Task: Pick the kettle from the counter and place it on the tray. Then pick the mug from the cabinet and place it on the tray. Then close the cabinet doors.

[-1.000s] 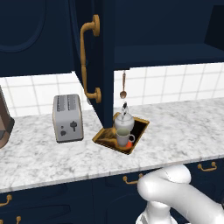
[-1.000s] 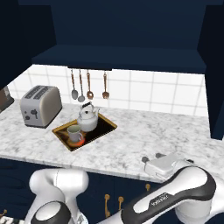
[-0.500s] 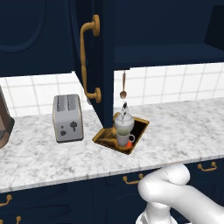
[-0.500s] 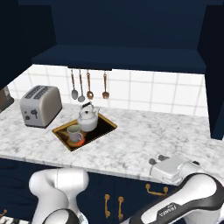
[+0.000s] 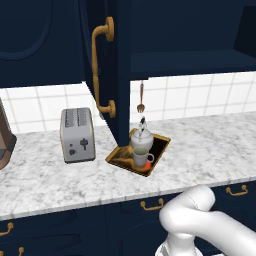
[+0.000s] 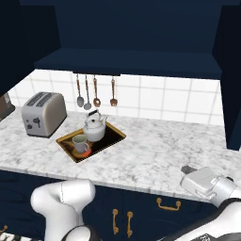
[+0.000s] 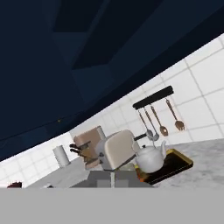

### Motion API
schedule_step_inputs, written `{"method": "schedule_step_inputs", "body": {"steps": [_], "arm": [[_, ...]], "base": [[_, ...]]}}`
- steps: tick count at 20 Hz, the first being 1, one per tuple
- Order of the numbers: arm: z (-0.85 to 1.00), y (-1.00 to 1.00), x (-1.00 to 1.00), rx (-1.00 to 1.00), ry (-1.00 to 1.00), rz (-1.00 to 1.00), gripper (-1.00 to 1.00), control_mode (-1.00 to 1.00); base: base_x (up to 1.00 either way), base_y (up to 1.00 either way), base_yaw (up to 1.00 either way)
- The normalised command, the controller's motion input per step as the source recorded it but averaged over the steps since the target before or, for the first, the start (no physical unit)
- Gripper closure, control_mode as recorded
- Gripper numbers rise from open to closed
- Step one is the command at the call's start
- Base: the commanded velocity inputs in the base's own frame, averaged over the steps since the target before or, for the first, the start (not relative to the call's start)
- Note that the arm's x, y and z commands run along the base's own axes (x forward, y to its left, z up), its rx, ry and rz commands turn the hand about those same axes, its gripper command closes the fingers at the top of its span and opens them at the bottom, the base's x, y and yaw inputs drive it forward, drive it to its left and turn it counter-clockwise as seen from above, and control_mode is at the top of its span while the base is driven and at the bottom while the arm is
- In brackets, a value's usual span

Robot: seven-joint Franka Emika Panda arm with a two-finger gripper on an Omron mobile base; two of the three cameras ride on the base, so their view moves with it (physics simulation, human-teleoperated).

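Right base view counts one kettle (image 6: 95, 127) and one mug (image 6: 81, 143), both standing on the one tray (image 6: 111, 138), the mug at about 7 o'clock from the kettle and just beside it. That tray lies on the marbled desk (image 6: 155, 155), with one silver toaster (image 6: 44, 114) at its 9 o'clock, near but apart. Four utensils (image 6: 95, 92) hang on the tiled wall at 12 o'clock from the tray. Above them the cabinet (image 6: 132, 52) stands open, its shelf bare as far as the dark interior lets me see. One cabinet door (image 5: 107, 70) with a curved brass handle (image 5: 101, 74) juts forward in the left base view, its lower edge over the tray's left corner. At 4 o'clock in the right base view the tool (image 6: 187, 170) hangs past the desk's front edge, well apart from the tray; its jaws are clenched together on nothing and touch nothing.
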Motion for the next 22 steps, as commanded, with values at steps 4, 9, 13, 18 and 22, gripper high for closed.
{"method": "schedule_step_inputs", "body": {"steps": [4, 9, 13, 18, 22], "arm": [[0.21, -0.66, 0.00, 0.20, 0.00, 0.00, 1.00, -1.00], [0.10, -0.40, 0.00, 0.20, -0.01, 0.00, 1.00, -1.00], [0.13, -0.27, 0.02, 0.20, -0.03, 0.00, 1.00, -1.00], [0.29, -0.14, 0.08, 0.10, -0.06, 0.00, 1.00, -1.00], [0.41, -0.30, 0.22, 0.19, 0.00, 0.00, 1.00, -1.00]], "base": [[0.00, 0.00, 0.00], [0.00, 0.00, 0.00], [0.00, 0.00, 0.00], [0.00, 0.00, 0.00], [0.00, 0.00, 0.00]]}}
